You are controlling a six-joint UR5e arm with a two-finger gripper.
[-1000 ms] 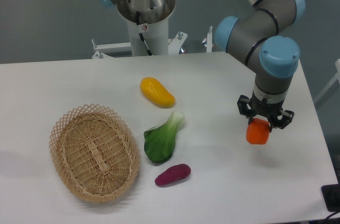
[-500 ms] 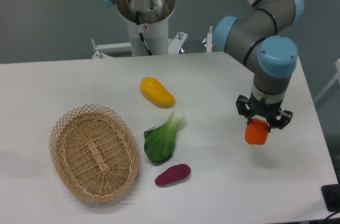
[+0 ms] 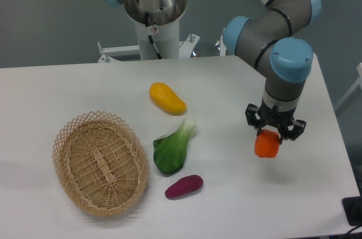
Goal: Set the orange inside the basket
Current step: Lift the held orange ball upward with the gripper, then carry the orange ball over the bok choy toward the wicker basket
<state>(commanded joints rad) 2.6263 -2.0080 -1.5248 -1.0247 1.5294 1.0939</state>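
Currently pick is done: gripper (image 3: pixel 274 135) pinching the orange (image 3: pixel 266 145) above the table's right side, basket (image 3: pixel 100 162) far left and empty, transfer plus release remaining.

You'll see the gripper (image 3: pixel 268 137) has carried the orange (image 3: pixel 266 145) a little leftward, toward the basket's side of the worktop (image 3: pixel 68 89), compared with a second ago. The arm's wrist has swung left with it.

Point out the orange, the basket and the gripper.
orange (image 3: pixel 266 145): fixed camera, middle of its lower face.
basket (image 3: pixel 68 137): fixed camera, lattice rim on its left side.
gripper (image 3: pixel 274 131): fixed camera, midway between the fingertips.
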